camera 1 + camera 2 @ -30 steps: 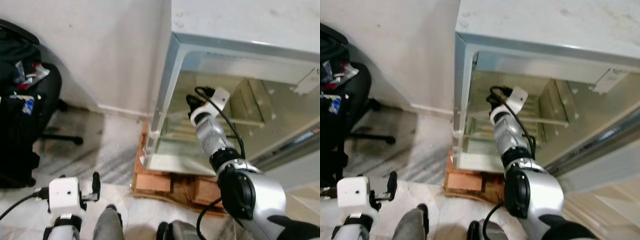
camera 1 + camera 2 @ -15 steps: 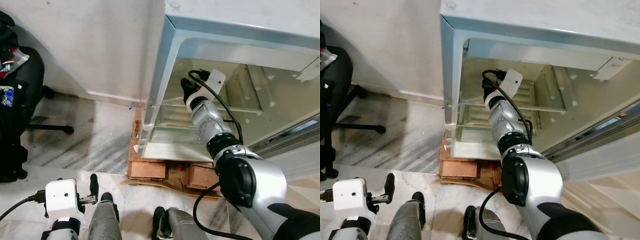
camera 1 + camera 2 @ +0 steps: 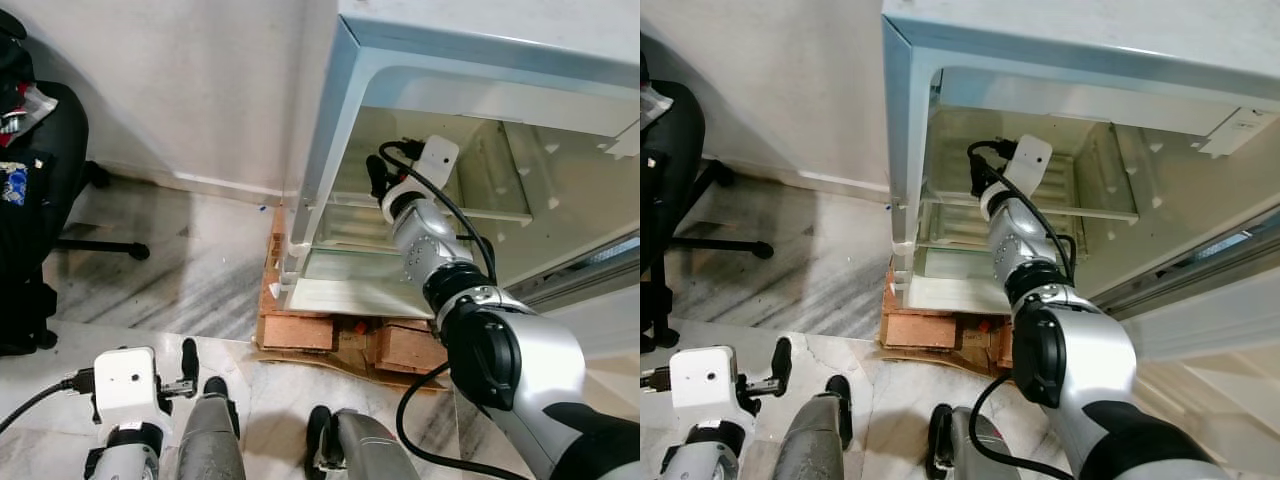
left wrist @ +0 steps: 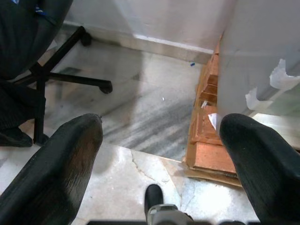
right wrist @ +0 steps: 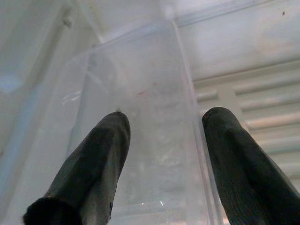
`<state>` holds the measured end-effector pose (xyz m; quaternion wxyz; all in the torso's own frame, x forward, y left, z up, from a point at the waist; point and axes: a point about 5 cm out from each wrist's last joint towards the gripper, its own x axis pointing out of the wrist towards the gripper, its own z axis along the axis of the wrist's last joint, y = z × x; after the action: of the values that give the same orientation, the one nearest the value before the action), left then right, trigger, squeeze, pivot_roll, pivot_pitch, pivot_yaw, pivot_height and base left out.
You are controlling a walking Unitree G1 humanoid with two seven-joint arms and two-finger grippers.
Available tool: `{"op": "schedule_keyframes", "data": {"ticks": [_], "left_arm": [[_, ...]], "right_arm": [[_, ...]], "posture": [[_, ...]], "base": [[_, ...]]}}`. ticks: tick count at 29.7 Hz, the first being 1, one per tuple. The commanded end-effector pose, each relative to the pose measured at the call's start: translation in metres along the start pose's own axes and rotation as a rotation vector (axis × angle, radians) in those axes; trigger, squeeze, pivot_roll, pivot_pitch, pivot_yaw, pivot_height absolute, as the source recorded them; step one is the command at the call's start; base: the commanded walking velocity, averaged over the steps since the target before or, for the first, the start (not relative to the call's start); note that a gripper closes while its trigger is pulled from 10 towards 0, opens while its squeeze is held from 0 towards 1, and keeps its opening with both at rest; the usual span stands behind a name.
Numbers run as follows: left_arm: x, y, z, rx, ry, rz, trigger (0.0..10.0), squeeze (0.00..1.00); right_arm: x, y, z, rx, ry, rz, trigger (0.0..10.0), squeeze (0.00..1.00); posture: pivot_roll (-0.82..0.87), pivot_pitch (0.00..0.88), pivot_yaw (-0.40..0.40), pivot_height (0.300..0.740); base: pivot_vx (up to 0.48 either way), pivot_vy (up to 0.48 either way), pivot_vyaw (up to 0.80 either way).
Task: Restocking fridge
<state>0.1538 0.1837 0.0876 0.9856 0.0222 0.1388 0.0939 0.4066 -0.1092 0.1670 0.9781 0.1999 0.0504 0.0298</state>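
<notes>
The right gripper (image 5: 161, 154) reaches into the open fridge (image 3: 330, 150), fingers spread and empty over a clear bin (image 5: 140, 108) on the shelf (image 3: 1095, 205), likely checking where stock can go. The left gripper (image 4: 164, 154) hangs well above the floor (image 3: 180, 270), also spread and empty, near wooden blocks (image 3: 300, 335) propping the fridge.

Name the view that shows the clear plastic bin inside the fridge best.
Right wrist view: the clear plastic bin lies straight ahead between the open right hand fingers. In both eye views the right arm reaching into the white fridge hides it.
</notes>
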Motion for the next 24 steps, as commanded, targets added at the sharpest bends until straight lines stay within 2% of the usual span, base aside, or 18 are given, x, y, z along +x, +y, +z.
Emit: {"op": "schedule_keyframes", "data": {"ticks": [1,7,12,15,16,24], "left_arm": [[-0.002,0.001,-0.009,0.003,0.047,0.001,10.0,0.00],[0.003,-0.001,-0.008,0.004,0.041,-0.001,10.0,0.00],[0.008,-0.001,-0.007,0.004,0.034,0.000,10.0,0.00],[0.014,-0.002,-0.006,0.005,0.023,-0.007,10.0,0.00],[0.019,-0.005,-0.005,0.006,0.010,-0.021,10.0,0.00],[0.036,-0.012,-0.001,-0.002,-0.017,-0.041,10.0,0.00]], "right_arm": [[0.000,-0.008,0.003,-0.007,0.006,-0.023,10.0,1.00],[0.001,-0.010,0.010,-0.002,-0.016,-0.013,10.0,1.00],[0.002,-0.007,0.017,-0.059,-0.041,0.020,10.0,1.00],[0.003,0.001,0.017,-0.163,-0.041,0.075,10.0,1.00],[0.003,0.006,0.019,-0.237,-0.051,0.113,10.0,1.00],[0.002,0.003,0.024,-0.307,-0.087,0.166,10.0,1.00]], "posture": [[0.32,0.310,-0.156,0.740],[0.32,0.297,-0.152,0.740],[0.31,0.276,-0.152,0.740],[0.28,0.261,-0.148,0.740],[0.27,0.247,-0.148,0.740],[0.25,0.189,-0.146,0.740]], "base": [[0.000,0.000,0.00],[0.000,0.000,0.00],[0.000,0.000,0.00],[0.000,0.000,0.00],[0.000,0.000,0.00],[0.000,0.000,0.00]]}}
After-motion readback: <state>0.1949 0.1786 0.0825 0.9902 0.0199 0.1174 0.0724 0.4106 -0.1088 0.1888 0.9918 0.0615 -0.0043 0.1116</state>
